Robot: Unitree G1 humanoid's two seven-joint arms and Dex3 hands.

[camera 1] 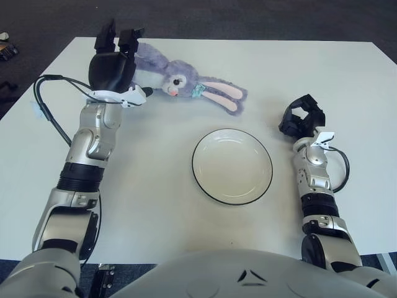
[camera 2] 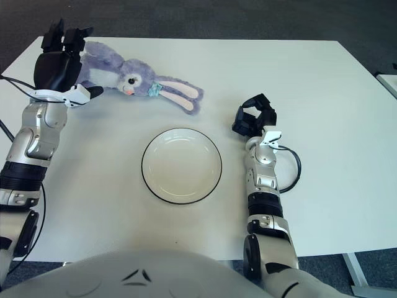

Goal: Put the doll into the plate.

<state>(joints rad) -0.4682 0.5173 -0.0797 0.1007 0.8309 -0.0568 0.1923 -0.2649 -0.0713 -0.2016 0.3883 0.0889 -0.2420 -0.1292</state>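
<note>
The left hand (camera 1: 113, 67) is over the body end of the doll (camera 1: 180, 80), at the far left part of the table (camera 1: 322, 68); its fingers (camera 1: 130, 38) are spread and point away from the robot, and nothing is pinched between them, though its palm hides the spot where hand and doll meet, so contact cannot be told. The doll, a purple plush rabbit, lies on its side with its long pink-lined ears stretched toward the plate (camera 1: 232, 166), which sits nearer the robot and only a small gap from the doll's ears. To do this step well, I judge the hand should come down over the thick body rather than the ears, wrap all three fingers around it, and squeeze firmly enough that the soft stuffing does not slip out. The ears will likely dangle on the lift, so raise it high enough to clear the plate's rim. The right hand (camera 1: 301, 118), fingers curled and holding nothing, shows to the right of the plate.
</note>
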